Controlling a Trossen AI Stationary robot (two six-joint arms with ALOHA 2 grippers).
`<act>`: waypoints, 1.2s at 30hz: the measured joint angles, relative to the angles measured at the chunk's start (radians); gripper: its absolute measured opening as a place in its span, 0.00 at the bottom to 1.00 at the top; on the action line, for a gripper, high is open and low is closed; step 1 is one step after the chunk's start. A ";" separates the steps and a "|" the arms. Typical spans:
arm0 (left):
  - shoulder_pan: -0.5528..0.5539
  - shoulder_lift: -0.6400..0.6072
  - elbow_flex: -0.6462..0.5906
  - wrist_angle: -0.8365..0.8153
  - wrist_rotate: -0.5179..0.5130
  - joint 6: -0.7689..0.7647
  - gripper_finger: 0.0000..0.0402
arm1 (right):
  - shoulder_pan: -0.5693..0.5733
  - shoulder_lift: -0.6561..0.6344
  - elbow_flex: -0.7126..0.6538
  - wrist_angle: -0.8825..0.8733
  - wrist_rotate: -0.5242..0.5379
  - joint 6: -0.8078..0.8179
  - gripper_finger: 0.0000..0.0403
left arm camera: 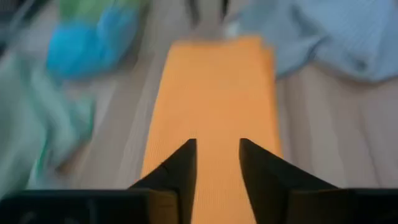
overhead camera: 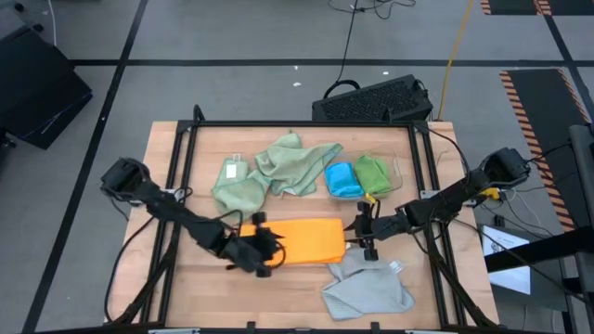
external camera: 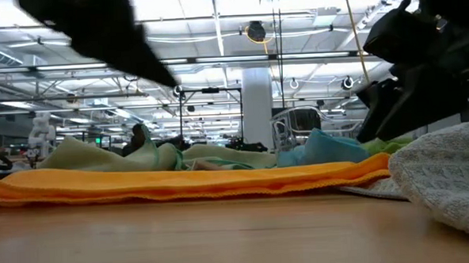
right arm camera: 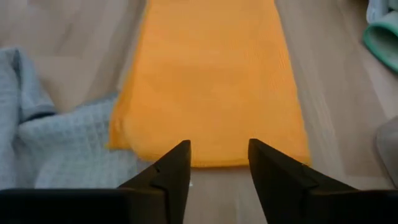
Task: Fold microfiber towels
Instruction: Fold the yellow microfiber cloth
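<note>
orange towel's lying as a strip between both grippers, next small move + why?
Probably close the left gripper on the left short edge of the orange towel and carry it toward the right gripper to halve the strip. Both grippers stand open and empty, one at each end of the flat, already folded strip, and the grey towel beside it is still crumpled.

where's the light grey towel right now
In the high view the crumpled light grey microfiber towel lies at the table's near right, touching the folded orange towel's corner.
</note>
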 joint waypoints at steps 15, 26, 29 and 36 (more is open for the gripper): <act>0.134 0.383 0.298 0.323 0.204 0.382 0.48 | 0.009 0.000 0.000 -0.111 0.023 0.027 0.40; 0.142 0.628 0.603 0.173 0.227 0.384 0.54 | 0.009 -0.002 0.000 -0.166 0.023 0.021 0.40; 0.148 0.666 0.621 0.169 0.232 0.367 0.54 | 0.009 -0.003 0.000 -0.169 0.024 0.021 0.40; 0.164 0.692 0.623 0.153 0.225 0.329 0.53 | 0.009 -0.002 0.000 -0.166 0.023 0.021 0.40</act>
